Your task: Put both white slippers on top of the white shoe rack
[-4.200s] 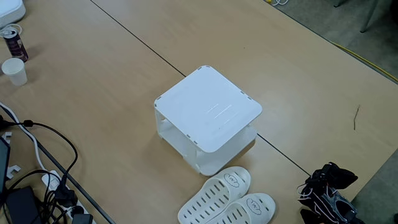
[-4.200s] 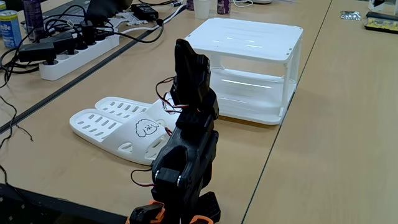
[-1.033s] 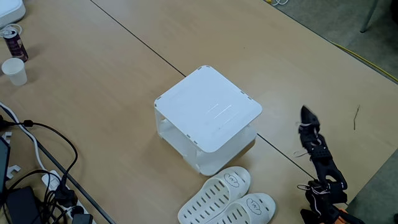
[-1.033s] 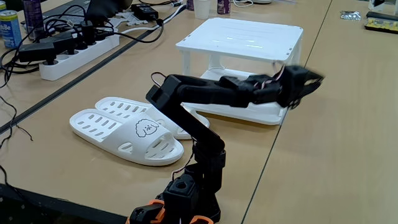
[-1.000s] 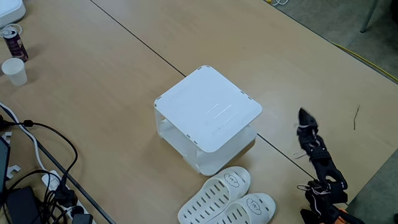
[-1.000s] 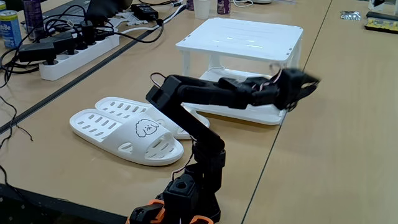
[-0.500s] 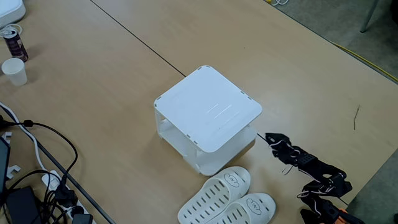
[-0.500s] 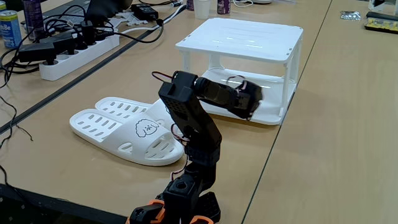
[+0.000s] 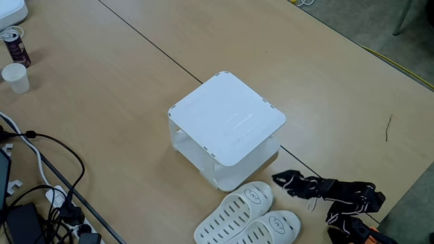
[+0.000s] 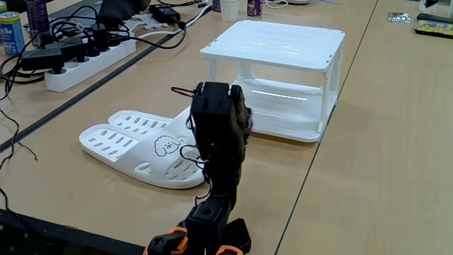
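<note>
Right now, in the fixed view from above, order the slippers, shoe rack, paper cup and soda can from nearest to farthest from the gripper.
From the gripper:
1. white slippers, just lower-left.
2. white shoe rack, upper-left.
3. paper cup and soda can, far left edge; too close to call.

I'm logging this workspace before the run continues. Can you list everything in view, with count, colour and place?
white slippers: two, white, side by side on the table in front of the rack.
white shoe rack: one, white, table centre, top bare.
paper cup: one, white, far left in a fixed view.
drinks cans: several, one dark red, behind the cup, others blue-yellow and dark purple, by the power strip.
power strip: one, white, with black plugs and cables, at the left in a fixed view.
table: one, light wood.
gripper: one, black, low beside the slippers; shut.
</note>
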Controlling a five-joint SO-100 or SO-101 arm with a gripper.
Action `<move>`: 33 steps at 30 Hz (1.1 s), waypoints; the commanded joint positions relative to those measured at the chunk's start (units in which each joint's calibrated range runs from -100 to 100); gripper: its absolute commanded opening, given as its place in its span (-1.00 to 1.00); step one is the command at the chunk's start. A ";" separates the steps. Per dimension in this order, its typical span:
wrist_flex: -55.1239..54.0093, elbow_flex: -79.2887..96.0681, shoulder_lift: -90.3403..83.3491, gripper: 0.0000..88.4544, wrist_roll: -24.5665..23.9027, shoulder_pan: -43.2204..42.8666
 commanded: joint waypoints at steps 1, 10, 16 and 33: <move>0.14 0.03 -0.09 -0.98 0.42 -5.06; 0.14 4.99 -0.01 -0.98 0.42 -13.37; -0.20 8.15 -0.01 -0.98 0.42 -16.16; -0.55 5.17 -1.44 -0.98 0.42 -30.97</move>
